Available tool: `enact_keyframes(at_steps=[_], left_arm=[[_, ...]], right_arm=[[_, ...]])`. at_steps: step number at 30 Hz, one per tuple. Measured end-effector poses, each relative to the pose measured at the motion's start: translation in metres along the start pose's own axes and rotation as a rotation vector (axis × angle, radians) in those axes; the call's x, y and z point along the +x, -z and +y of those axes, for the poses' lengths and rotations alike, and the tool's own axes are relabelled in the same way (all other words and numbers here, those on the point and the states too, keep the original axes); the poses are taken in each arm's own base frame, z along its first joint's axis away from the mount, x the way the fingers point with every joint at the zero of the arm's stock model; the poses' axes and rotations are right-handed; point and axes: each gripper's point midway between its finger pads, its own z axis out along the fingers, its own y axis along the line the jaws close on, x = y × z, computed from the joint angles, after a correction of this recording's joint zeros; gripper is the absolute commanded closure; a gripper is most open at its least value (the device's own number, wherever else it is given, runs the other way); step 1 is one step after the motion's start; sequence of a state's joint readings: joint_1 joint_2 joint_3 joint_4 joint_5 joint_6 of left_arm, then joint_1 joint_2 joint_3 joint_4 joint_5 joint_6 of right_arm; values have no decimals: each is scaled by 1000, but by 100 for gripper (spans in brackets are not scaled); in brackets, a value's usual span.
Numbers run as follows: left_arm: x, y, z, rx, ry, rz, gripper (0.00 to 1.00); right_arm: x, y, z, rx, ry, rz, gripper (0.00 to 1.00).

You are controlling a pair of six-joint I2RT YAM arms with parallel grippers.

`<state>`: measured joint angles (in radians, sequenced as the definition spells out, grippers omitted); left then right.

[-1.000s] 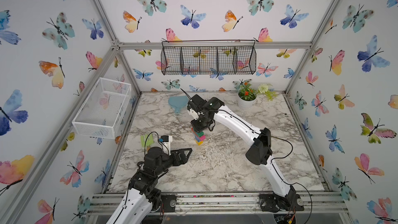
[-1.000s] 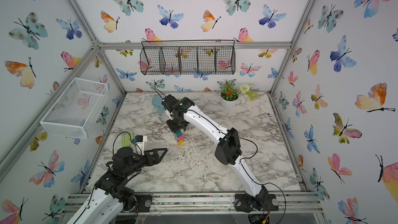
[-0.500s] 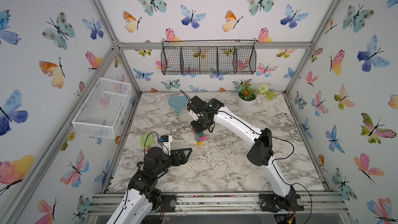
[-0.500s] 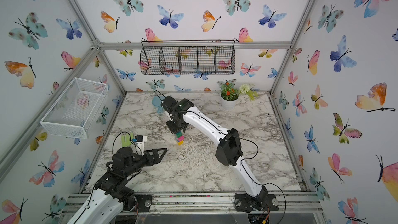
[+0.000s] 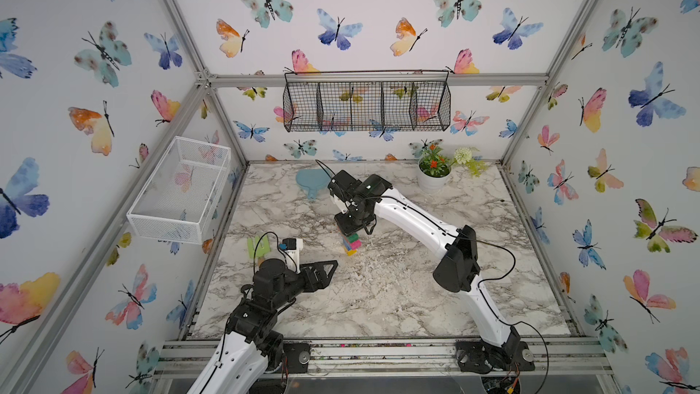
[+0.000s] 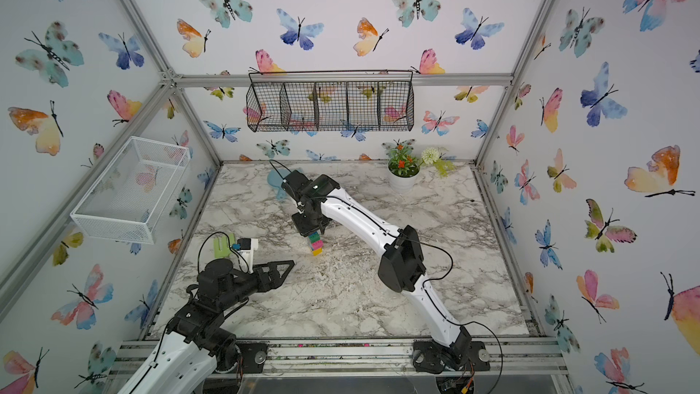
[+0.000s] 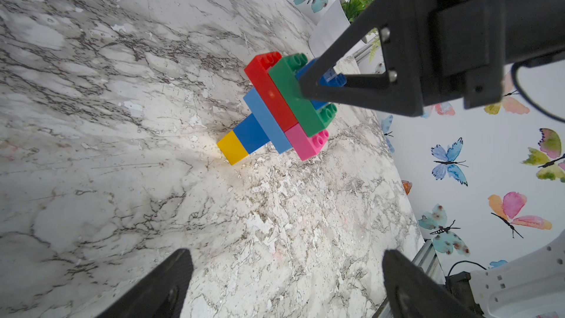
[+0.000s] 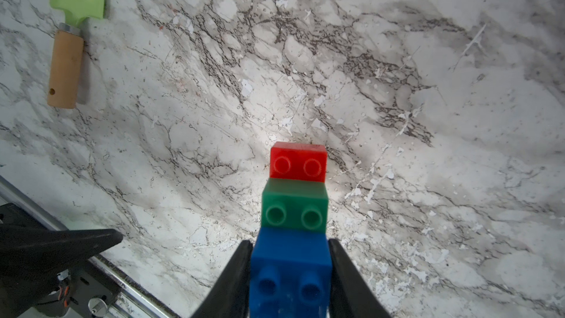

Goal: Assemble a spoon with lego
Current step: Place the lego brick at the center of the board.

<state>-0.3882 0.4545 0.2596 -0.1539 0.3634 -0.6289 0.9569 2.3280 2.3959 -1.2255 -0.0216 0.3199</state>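
The spoon (image 5: 351, 243) stands nearly upright near the middle of the marble table, its yellow stem end down on the surface. In the left wrist view the spoon (image 7: 275, 108) shows its yellow and blue stem widening to light-blue, red, pink and green bricks. My right gripper (image 5: 350, 233) comes down from above and is shut on the dark blue brick at the spoon's (image 8: 295, 203) top, with a finger pressed to each side, as the right gripper (image 8: 289, 241) shows in its own wrist view. My left gripper (image 5: 329, 269) hovers open and empty at the front left, pointing toward the spoon.
A pale green pronged utensil (image 5: 257, 246) with a wooden handle lies at the table's left edge. A teal paddle (image 5: 312, 180) lies at the back behind the right wrist. A flower pot (image 5: 432, 178) stands at the back right. A white mesh basket (image 5: 182, 187) hangs on the left wall.
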Motion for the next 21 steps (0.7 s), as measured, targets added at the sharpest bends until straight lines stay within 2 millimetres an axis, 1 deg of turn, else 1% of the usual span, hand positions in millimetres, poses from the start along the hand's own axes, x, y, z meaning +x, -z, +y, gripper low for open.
enact_keyframes(at_steps=[2,6,9,12,13,15,16,21], left_arm=[[0,0,0,0,0,0,1],[0,0,0,0,0,0,1],[0,0,0,0,0,0,1],[0,0,0,0,0,0,1],[0,0,0,0,0,-1,1],[0,0,0,0,0,0,1],[0,0,0,-1,0,0,1],[0,0,0,0,0,-1,1]], right_arm=[[1,-3,0,3,-2,8,49],[1,-4,0,3,-6,8,49],[3,-6,-1,5,-7,17,52],[11,-14,-3,13,-9,45,54],[15,-18,-4,17,-10,58,55],[20,-22,-6,22,-10,77,61],[20,-23,-6,23,-10,80,65],[20,-23,-6,23,-11,77,74]])
